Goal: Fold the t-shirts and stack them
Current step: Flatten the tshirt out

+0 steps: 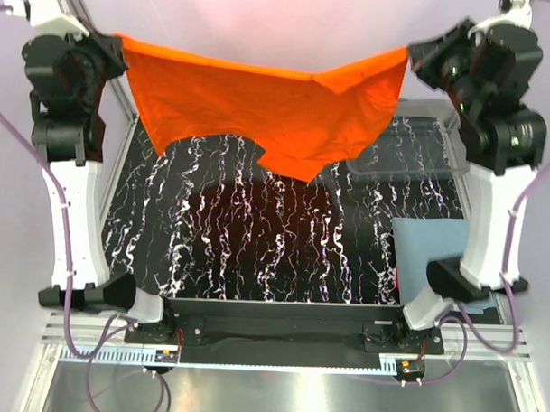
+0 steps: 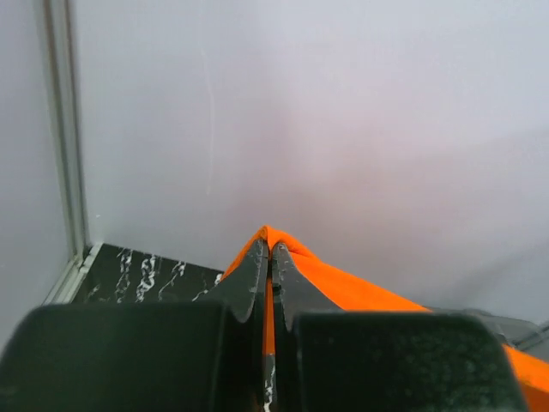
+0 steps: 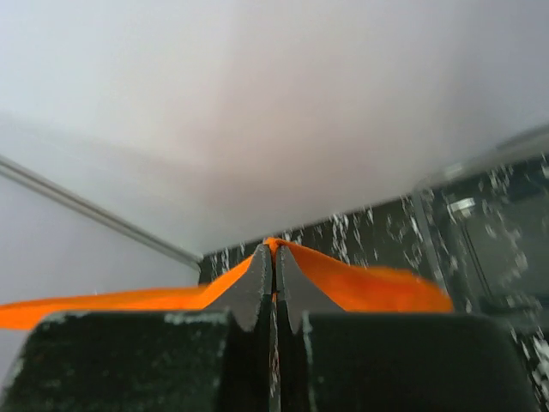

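The orange t-shirt (image 1: 260,106) hangs stretched in the air between my two grippers, high above the back of the table. My left gripper (image 1: 121,40) is shut on its left corner; in the left wrist view the cloth (image 2: 360,292) is pinched between the fingertips (image 2: 257,266). My right gripper (image 1: 409,50) is shut on its right corner; in the right wrist view orange cloth (image 3: 377,287) spreads to both sides of the closed fingertips (image 3: 257,275). The blue-grey t-shirt (image 1: 432,243) lies folded flat at the front right of the table, partly behind my right arm.
A clear plastic bin (image 1: 412,152) stands at the back right of the black marbled table (image 1: 238,232). A metal frame post (image 2: 64,146) runs along the left side. White walls close the back.
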Motion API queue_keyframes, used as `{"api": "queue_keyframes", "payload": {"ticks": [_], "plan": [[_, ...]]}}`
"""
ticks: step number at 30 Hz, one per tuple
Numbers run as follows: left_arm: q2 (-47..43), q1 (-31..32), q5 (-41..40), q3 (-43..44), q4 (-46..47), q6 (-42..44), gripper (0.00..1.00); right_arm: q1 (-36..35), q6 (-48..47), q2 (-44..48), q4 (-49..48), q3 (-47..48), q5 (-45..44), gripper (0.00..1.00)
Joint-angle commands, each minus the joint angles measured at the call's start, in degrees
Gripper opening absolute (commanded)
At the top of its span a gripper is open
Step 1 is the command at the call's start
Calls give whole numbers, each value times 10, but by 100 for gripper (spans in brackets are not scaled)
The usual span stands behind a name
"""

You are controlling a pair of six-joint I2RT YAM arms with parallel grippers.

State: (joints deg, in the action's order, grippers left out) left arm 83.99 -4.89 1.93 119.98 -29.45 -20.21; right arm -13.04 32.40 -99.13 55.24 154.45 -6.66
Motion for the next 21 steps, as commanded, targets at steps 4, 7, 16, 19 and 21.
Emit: {"api": "queue_keyframes", "payload": {"ticks": [4, 7, 16, 19, 21], "plan": [[-125, -23, -89, -193, 28, 20, 0, 3, 27, 217, -23, -305, 100, 0], [-200, -27, -162, -321, 11, 35, 0, -7, 60, 277, -17, -472, 200, 0], [-299, -27, -197, -507, -30, 40, 0, -42, 64, 453, 22, -717, 174, 0], [-267, -27, -125, -449, 4, 33, 0, -43, 29, 418, -39, -656, 82, 0], [-226, -27, -85, -401, 33, 23, 0, -42, 0, 360, -85, -606, 26, 0]]}}
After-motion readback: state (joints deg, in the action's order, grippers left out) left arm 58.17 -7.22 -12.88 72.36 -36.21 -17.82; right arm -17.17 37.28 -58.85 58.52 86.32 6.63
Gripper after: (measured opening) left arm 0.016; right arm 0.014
